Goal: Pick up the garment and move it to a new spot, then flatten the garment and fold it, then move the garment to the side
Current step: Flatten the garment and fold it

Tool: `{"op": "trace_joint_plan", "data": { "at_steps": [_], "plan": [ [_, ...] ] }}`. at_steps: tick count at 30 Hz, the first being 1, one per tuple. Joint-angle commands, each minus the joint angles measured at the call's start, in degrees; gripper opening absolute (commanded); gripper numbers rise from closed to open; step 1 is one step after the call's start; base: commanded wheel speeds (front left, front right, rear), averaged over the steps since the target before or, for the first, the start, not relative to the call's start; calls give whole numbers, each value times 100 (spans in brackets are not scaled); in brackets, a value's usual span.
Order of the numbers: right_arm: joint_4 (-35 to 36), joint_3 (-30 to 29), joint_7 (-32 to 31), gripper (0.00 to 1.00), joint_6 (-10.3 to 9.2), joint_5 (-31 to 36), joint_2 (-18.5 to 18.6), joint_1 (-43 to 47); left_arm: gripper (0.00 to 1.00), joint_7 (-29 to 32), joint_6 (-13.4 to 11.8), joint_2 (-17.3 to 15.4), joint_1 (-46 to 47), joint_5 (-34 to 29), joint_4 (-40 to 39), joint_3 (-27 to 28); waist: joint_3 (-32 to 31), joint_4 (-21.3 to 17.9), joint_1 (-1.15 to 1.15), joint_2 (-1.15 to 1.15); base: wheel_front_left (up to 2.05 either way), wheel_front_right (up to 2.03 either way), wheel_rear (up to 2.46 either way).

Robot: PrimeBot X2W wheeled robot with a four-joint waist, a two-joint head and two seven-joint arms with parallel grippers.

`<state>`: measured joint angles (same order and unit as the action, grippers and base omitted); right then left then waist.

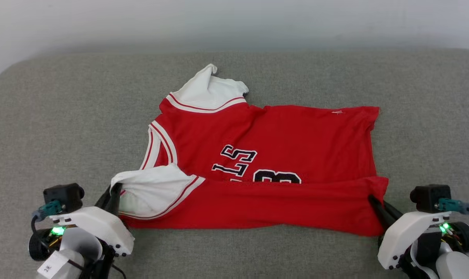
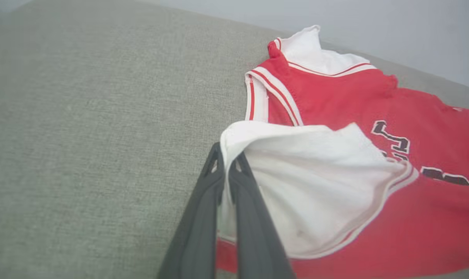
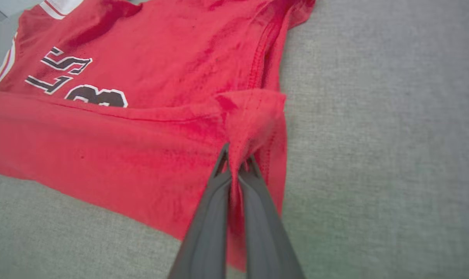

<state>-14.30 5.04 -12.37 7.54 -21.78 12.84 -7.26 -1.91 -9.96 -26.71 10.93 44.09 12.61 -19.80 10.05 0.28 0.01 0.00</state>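
The garment [image 1: 281, 139], a red jersey with white sleeves and black lettering, lies on the grey padded surface with its near edge folded up over the front, covering the lower part of the number. My left gripper [image 1: 116, 190] is shut on the white sleeve [image 2: 312, 186] at the fold's left end; in the left wrist view the cloth is pinched between the gripper [image 2: 228, 153] tips. My right gripper [image 1: 372, 198] is shut on the red hem corner [image 3: 254, 116] at the fold's right end, the fabric bunched at the gripper [image 3: 236, 153] tips.
The grey fabric surface [image 1: 64, 116] spreads wide around the jersey, with open room on the left, right and near sides. A pale wall [image 1: 234, 23] rises behind its far edge.
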Motion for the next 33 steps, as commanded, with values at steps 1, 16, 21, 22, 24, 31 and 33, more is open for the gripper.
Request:
{"op": "trace_joint_plan", "data": {
  "at_steps": [1,16,21,22,24,31,33],
  "plan": [
    [-80,23,66,0,-11,-1,2,-142,0,13,70,8,142,-41,141,-35,128,-25,-1,0,0,0,0],
    [-1258,348,825,100,-12,-112,-62,-697,41,186,634,310,736,52,1422,-405,224,-77,-1,0,0,0,0],
    [-1135,227,1669,100,-9,-237,-144,-739,100,-67,453,271,686,-7,1485,-285,-36,-86,-1,0,0,0,0],
    [-1084,201,1859,100,-9,-214,-138,-719,100,-114,413,253,662,-20,1477,-263,-95,-84,-1,0,0,0,0],
    [-1024,161,2127,100,-8,-129,-137,-651,100,-137,350,231,586,16,1444,-233,-215,-83,-1,0,0,0,0],
    [-599,-166,2534,100,-8,256,-309,-462,100,28,134,9,444,83,1150,-98,-487,-113,-1,0,0,0,0],
    [-305,-331,2486,100,-8,492,-430,-309,100,386,73,-207,356,125,850,-107,-546,-112,-1,0,0,0,0]
  ]
}}
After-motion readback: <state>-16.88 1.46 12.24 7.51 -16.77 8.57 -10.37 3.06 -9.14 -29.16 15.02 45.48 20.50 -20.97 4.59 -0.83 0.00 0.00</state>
